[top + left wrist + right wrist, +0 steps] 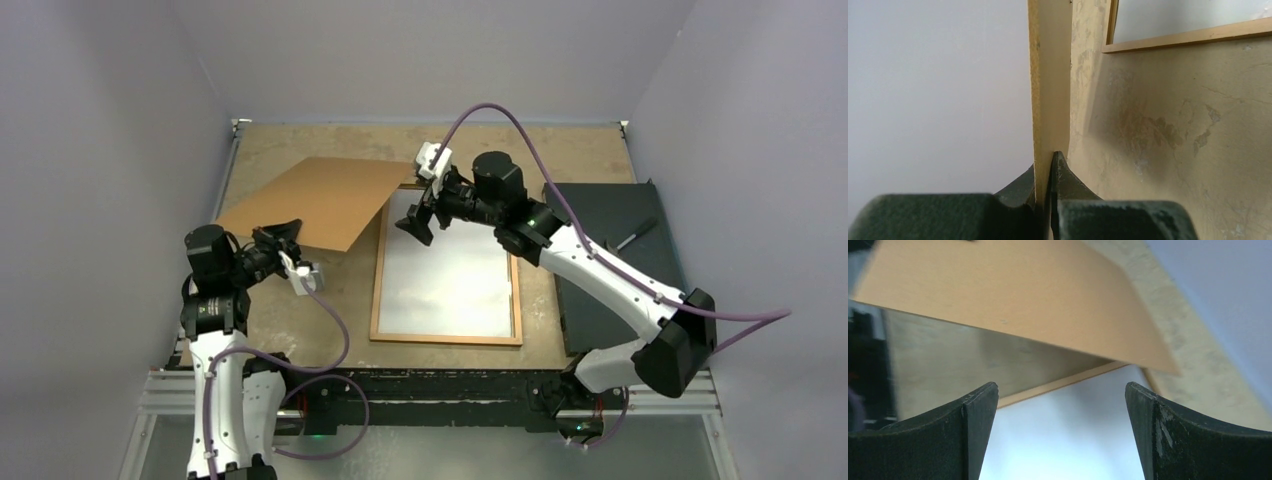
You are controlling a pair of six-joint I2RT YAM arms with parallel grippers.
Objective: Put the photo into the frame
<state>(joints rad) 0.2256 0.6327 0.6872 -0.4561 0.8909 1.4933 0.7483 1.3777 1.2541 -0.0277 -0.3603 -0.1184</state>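
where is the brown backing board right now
Top view, left of centre: the backing board is pinched by the left gripper, its right corner overlapping the frame's far-left corner.

- Frame (446,339): orange-brown wooden rails.
- Photo (447,275): plain whitish face, faintly shaded grey.
- Backing board (315,200): flat mid-brown, no pattern.
- Slab (610,205): matte black.
- Worktop (340,290): beige, mottled with paler, scuffed patches.
- Right arm (610,283) and left arm (218,398): white shells, black joints.
- Cables (335,325): purple.
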